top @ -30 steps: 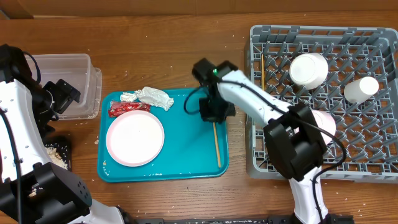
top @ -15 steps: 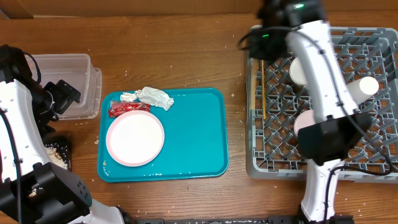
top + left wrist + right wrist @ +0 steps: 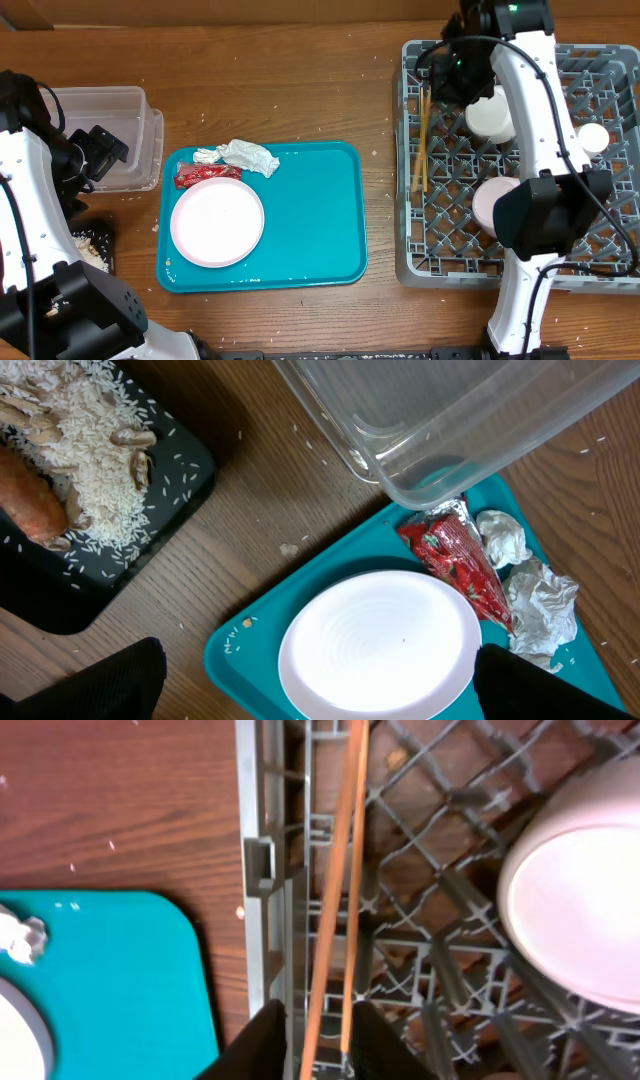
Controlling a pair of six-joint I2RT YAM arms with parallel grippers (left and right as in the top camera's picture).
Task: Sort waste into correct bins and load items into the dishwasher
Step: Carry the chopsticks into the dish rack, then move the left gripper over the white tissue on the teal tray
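The pair of chopsticks lies splayed in the left column of the grey dishwasher rack. My right gripper hovers over their far end. In the right wrist view its jaws stand slightly open, and the chopsticks pass loosely between them. My left gripper is wide open to the left of the white plate. It sits beside the clear tub. A crumpled tissue and a red wrapper lie on the teal tray behind the plate. A carrot and rice rest on the black tray.
The teal tray lies mid-table. White cups and a pale bowl stand upside down in the rack. Loose rice grains dot the wood around the black tray. The left arm fills the table's left edge.
My right arm carried one chopstick from the teal tray to the rack's left column. Its jaws have since parted and the two sticks have come closer together. The left arm has not moved.
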